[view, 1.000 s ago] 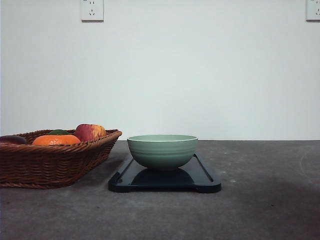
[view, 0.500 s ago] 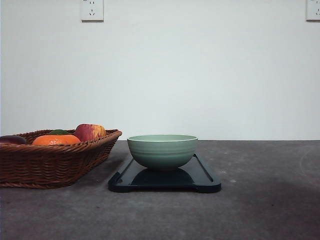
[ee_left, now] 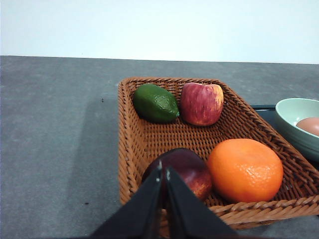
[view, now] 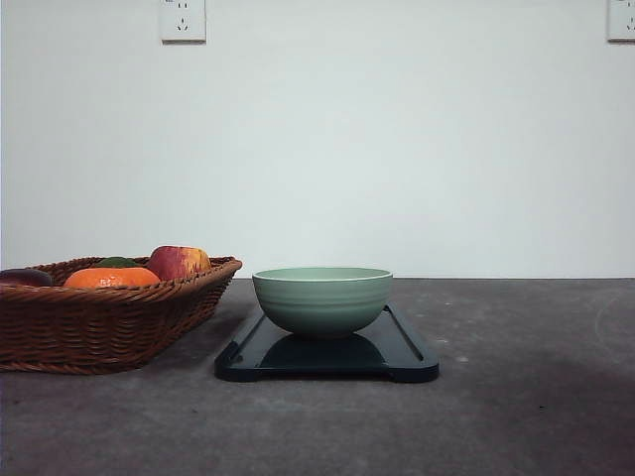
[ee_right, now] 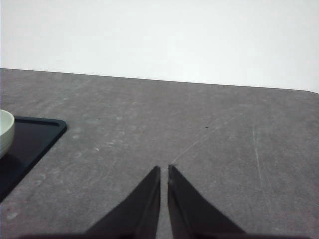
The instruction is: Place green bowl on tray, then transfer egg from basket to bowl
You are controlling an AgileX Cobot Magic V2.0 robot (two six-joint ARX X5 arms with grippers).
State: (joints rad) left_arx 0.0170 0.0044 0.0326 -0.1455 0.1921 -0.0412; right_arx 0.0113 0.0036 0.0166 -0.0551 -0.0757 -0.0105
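On the tray (view: 402,349), I see the green bowl (view: 322,299) sitting upright, roughly over the middle of the black surface; through the left wrist camera its rim and a pale brown egg (ee_left: 310,125) inside it show at the edge of the picture, so the egg lies in the bowl rather than in the basket (view: 99,322); the basket stands just beside the tray on the left arm's side, apart from it as far as I can judge from the front; inside it I make out an orange (ee_left: 245,170), a dark red fruit (ee_left: 180,169) next to it, a red apple (ee_left: 201,103) and a green avocado-like fruit (ee_left: 155,103) at the far end, the last two nearly touching; my left gripper (ee_left: 163,172) is held level in front of the near end of the basket, short of the dark fruit, fingers pressed together with nothing between them; my right gripper (ee_right: 164,171) is likewise closed and empty, hovering over the bare grey table (ee_right: 199,134) with a corner of the tray off to one side; two wall sockets (view: 183,19) sit high on the white wall behind.
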